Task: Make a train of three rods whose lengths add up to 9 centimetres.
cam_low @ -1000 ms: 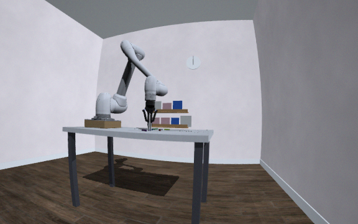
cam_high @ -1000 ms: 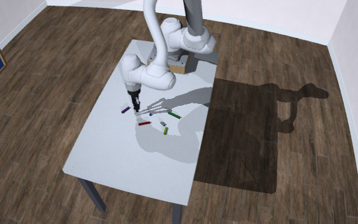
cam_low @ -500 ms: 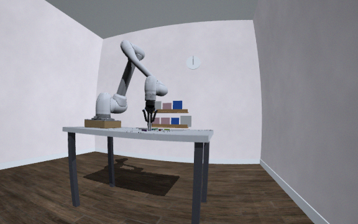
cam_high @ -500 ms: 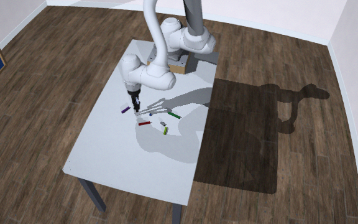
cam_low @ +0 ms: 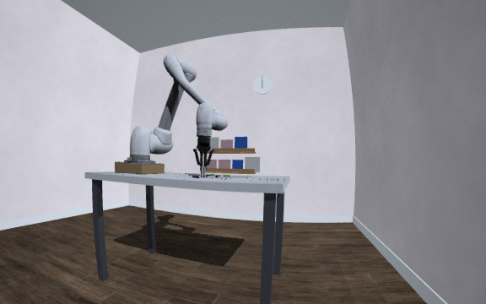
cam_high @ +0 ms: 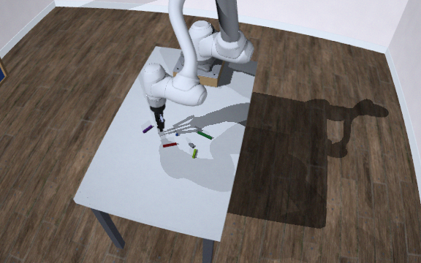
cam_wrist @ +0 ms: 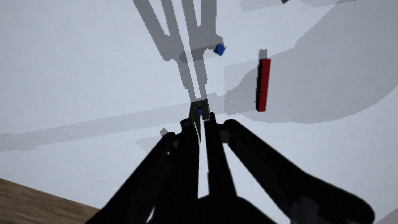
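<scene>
My gripper (cam_high: 160, 131) (cam_low: 202, 173) (cam_wrist: 201, 109) is shut on a small blue rod (cam_wrist: 200, 112), whose tip shows between the fingertips. It stands upright, at or just above the table (cam_high: 130, 175) (cam_low: 175, 181). A second blue rod (cam_high: 177, 134) (cam_wrist: 219, 49) lies a little to the right. A red rod (cam_high: 169, 145) (cam_wrist: 263, 84) lies in front of the gripper. A purple rod (cam_high: 148, 128) lies to its left. A green rod (cam_high: 205, 135), a grey rod (cam_high: 191, 145) and a lime rod (cam_high: 194, 153) lie further right, all apart from each other.
The arm's wooden base block (cam_high: 207, 78) (cam_low: 138, 168) stands at the table's back edge. The arm's elbow hangs over the table's back half. A shelf with coloured boxes (cam_low: 230, 150) stands by the wall behind the table.
</scene>
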Controlling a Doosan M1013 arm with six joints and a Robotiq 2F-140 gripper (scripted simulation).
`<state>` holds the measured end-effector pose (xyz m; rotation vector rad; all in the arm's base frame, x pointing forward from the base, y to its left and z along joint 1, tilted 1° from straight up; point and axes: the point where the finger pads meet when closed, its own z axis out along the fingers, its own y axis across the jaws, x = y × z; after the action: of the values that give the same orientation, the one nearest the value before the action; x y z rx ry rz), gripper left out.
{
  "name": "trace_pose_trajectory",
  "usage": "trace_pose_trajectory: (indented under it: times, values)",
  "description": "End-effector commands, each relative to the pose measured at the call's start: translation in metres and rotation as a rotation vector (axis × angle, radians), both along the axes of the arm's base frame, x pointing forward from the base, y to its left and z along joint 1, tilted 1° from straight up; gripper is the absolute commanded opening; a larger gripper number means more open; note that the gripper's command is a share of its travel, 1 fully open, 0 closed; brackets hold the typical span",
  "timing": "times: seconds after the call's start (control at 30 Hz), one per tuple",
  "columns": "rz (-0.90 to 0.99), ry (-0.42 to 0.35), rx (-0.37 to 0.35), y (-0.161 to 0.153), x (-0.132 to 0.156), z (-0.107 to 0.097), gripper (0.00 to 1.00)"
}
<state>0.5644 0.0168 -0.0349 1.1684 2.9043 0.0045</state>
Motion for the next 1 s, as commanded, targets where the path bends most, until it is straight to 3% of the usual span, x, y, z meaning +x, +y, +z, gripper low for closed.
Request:
trace_pose_trajectory:
  times: [0.0,0.53,0.97]
  values:
    - [0.0,0.0,0.0,0.0001,0.0,0.0001,0.03]
    - [0.0,0.0,0.0,0.0001,0.0,0.0001,0.15]
    - [0.0,0.0,0.0,0.0001,0.0,0.0017,0.15]
